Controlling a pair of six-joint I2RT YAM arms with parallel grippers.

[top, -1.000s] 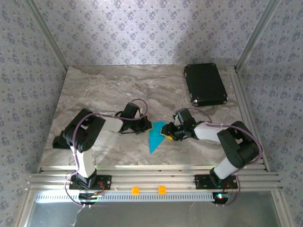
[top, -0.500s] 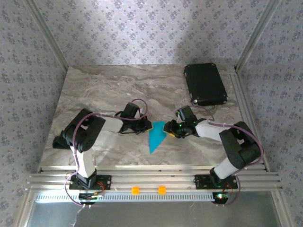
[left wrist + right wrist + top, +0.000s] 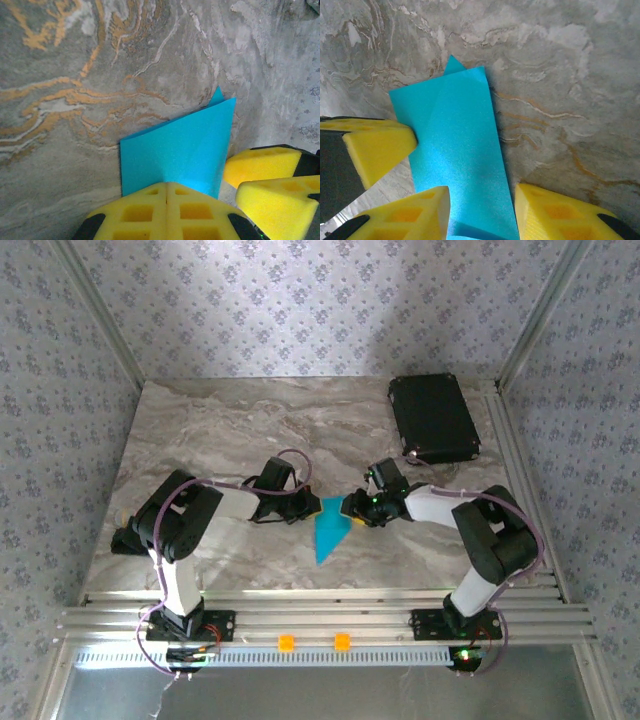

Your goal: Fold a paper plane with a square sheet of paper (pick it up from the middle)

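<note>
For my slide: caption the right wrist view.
Right claw open astride folded blue paper on marble table, left claw at its edge.

Flat on the marbled desk (image 3: 220, 430), at its far right corner, black case (image 3: 433, 419); around the desk, patterned walls (image 3: 300, 310).

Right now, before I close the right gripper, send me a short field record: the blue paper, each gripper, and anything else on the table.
paper: bright cyan-blue folded paper sheet, lying flat on the marble table, narrowing to a point toward the arms' bases
left gripper: shut, tips at the paper's edge; I cannot tell whether it pinches or only presses
right gripper: open, with the paper running between its fingers
other: black rectangular case, far right of the table, well apart from the paper
</note>
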